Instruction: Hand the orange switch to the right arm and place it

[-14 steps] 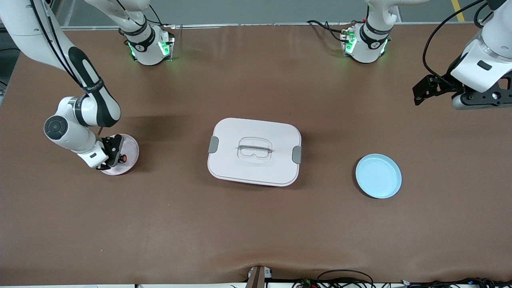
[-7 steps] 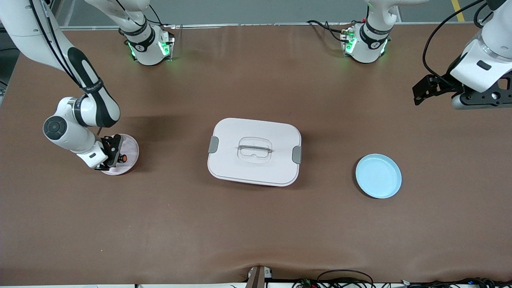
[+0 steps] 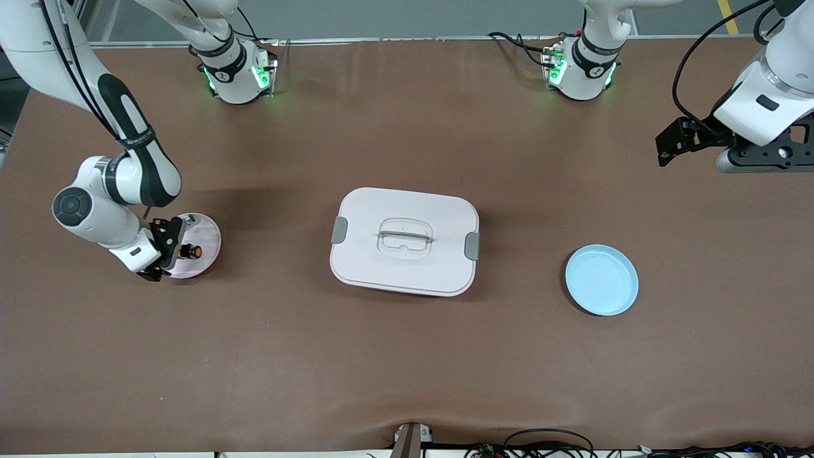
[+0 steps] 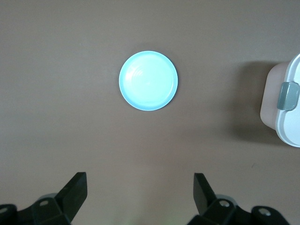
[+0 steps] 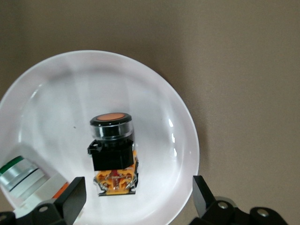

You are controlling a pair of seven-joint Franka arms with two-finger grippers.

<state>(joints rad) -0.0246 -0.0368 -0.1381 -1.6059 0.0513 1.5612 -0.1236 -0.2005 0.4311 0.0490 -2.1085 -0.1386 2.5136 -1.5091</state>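
— Fingers first: are ours open? On the right gripper (image 3: 166,253) we see both fingers (image 5: 70,199) spread wide, holding nothing, low over the pink plate (image 3: 206,230) at the right arm's end of the table.

— And the left gripper (image 3: 675,144)?

— Also open and empty. The left arm waits up in the air at its own end of the table, with the blue plate (image 4: 148,80) under its camera.

— Where is the orange switch (image 5: 112,151)?

— It lies on the pink plate, between our right fingers but not touching them. We judge that the placing is done, and what is left is to draw the right arm away.

— What does one view add?

— Only the right wrist view clearly shows a white-grey piece (image 5: 24,179) beside the switch. Only the front view shows the whole white lidded box (image 3: 404,240) in the table's middle.
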